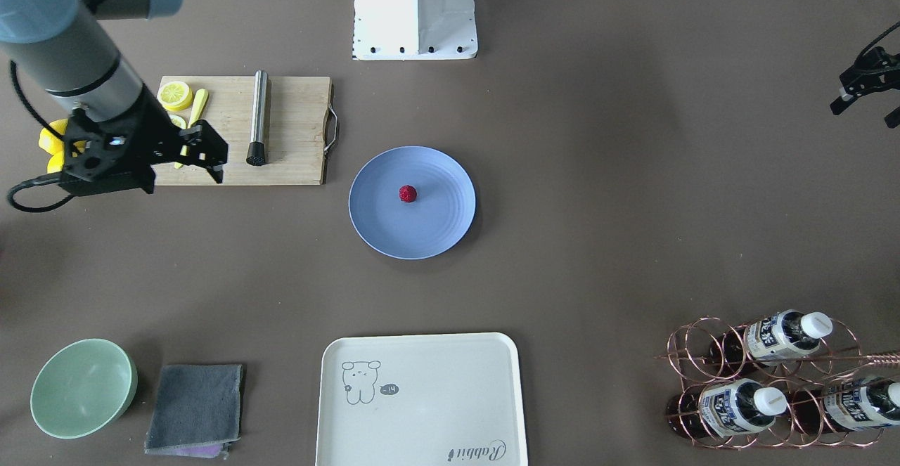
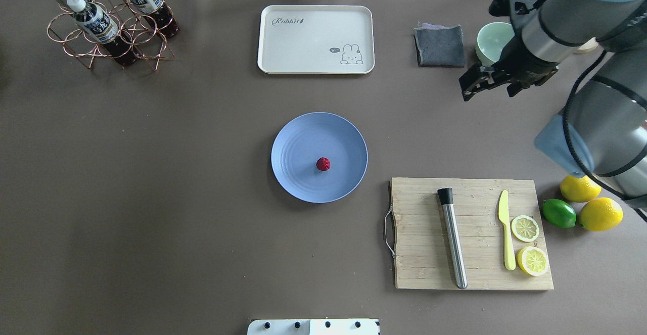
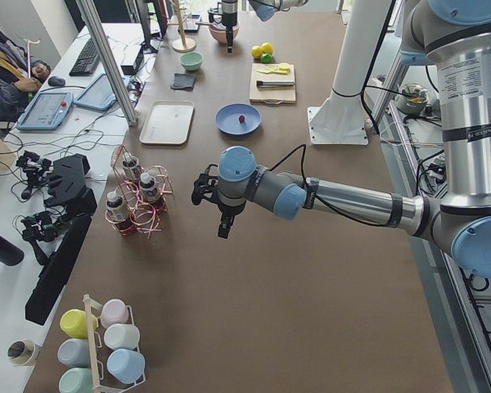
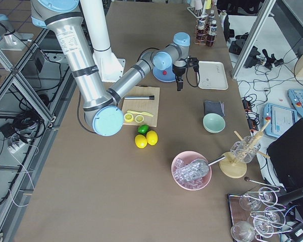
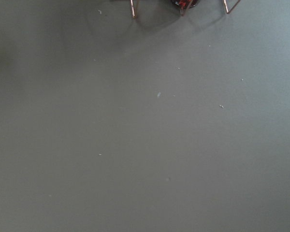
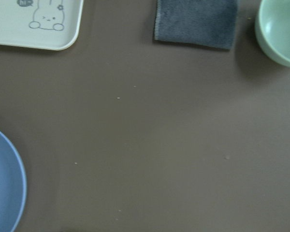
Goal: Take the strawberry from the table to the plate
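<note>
In the overhead view, the big brown table [image 2: 151, 173] has a wire rack [image 2: 108, 42] of bottles far on the left. Near the rack, the left gripper [image 1: 866, 109] hangs over bare table with its fingers apart and nothing in them. The blue plate [image 2: 298, 143] sits in the middle with the little red strawberry [image 2: 323, 163] lying on it, and well off to the right, near the grey cloth [image 2: 440, 46], the right gripper [image 2: 489, 90] is wide open and empty.
</note>
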`<state>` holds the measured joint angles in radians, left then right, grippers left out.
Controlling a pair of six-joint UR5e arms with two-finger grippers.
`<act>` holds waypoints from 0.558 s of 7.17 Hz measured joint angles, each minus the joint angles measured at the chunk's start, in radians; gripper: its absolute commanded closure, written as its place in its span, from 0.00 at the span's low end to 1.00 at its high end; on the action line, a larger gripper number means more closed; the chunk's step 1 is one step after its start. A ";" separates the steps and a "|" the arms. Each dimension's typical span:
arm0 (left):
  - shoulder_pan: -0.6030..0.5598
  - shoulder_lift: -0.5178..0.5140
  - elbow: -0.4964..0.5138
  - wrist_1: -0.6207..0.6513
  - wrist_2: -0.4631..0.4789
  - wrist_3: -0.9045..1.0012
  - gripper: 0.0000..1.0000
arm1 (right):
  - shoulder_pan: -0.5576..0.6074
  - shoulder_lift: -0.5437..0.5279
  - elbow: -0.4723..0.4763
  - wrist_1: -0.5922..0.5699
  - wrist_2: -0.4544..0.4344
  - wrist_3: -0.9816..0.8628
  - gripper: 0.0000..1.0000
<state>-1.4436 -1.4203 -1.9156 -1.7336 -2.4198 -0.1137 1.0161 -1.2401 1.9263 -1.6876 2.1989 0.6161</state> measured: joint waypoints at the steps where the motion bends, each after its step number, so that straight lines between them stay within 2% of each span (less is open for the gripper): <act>1: -0.077 -0.061 0.003 0.184 0.013 0.169 0.03 | 0.109 -0.075 -0.012 -0.011 0.045 -0.175 0.00; 2: -0.132 -0.116 0.009 0.333 0.039 0.289 0.03 | 0.212 -0.127 -0.048 -0.031 0.079 -0.348 0.00; 3: -0.165 -0.152 0.027 0.422 0.063 0.358 0.03 | 0.318 -0.167 -0.094 -0.060 0.101 -0.537 0.00; 4: -0.184 -0.164 0.054 0.459 0.070 0.403 0.03 | 0.422 -0.199 -0.132 -0.104 0.110 -0.717 0.00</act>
<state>-1.6276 -1.5843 -1.8612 -1.2743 -2.3498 0.2896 1.4379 -1.4393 1.7947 -1.7919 2.3093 -0.1005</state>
